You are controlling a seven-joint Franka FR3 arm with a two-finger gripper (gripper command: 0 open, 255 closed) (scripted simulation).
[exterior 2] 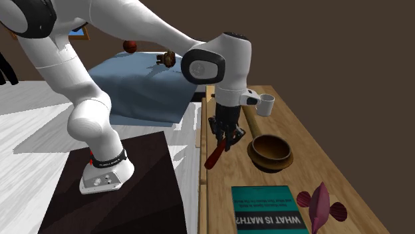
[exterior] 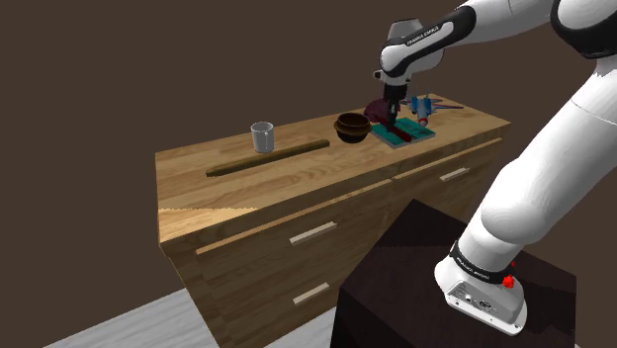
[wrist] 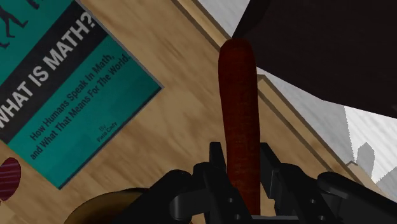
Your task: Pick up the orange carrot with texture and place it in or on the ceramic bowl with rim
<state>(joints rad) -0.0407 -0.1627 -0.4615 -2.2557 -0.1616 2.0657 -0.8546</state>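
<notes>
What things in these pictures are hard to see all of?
Wrist view: the held end of the dark red carrot, hidden between the fingers.
Second exterior view: the teal book, cut off by the bottom edge.
Shoulder view: the blue things beyond the book, too small to name.

The glossy white arm (exterior: 573, 148) has rounded links, dark grey joints (exterior: 581, 30), a red base button (exterior: 509, 282) and an all-black gripper (exterior 2: 223, 141).

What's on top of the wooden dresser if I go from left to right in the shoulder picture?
Grey cup → brown bowl → teal book. I skipped the long brown stick, which stretches past the cup on both sides, and the gripper holding the dark red carrot, which overlaps the book.
</notes>
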